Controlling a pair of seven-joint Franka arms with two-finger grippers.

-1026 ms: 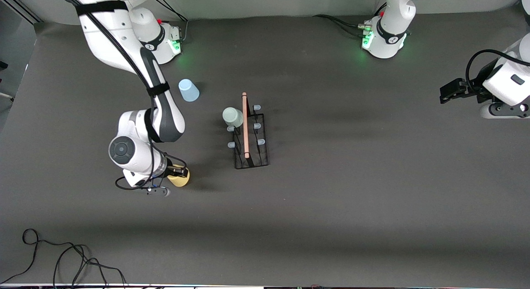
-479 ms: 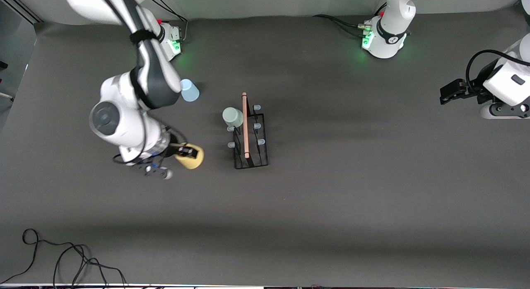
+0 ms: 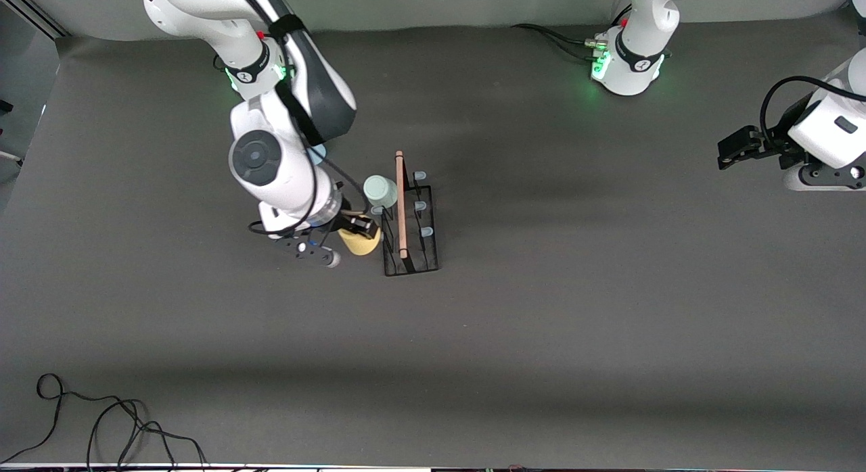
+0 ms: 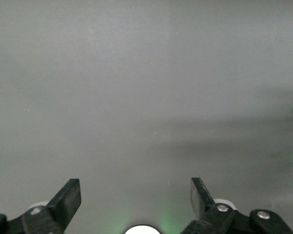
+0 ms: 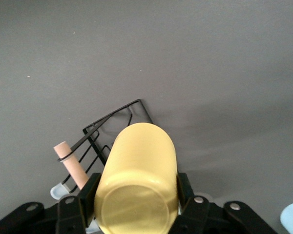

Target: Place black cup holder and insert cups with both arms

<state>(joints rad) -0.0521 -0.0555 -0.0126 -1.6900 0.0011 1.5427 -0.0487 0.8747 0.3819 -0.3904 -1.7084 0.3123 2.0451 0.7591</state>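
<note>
The black cup holder (image 3: 410, 228) stands mid-table, its wooden rod handle (image 3: 400, 205) on top. The mint green cup (image 3: 380, 191) sits upside down on a prong at its end nearer the arm bases. My right gripper (image 3: 357, 230) is shut on the yellow cup (image 3: 361, 242), held upside down right beside the holder on the right arm's side. In the right wrist view the yellow cup (image 5: 136, 185) fills the jaws, with the holder (image 5: 112, 131) past it. The light blue cup (image 3: 318, 154) is mostly hidden under the right arm. My left gripper (image 3: 734, 149) waits open at the left arm's end of the table.
A loose black cable (image 3: 101, 421) lies at the table's near corner at the right arm's end. The two green-lit arm bases (image 3: 622, 59) stand along the edge farthest from the front camera. The left wrist view shows only bare grey surface.
My right arm has lifted the yellow cup off the table and carried it toward the cup holder, swinging over the light blue cup. The left arm has barely moved.
</note>
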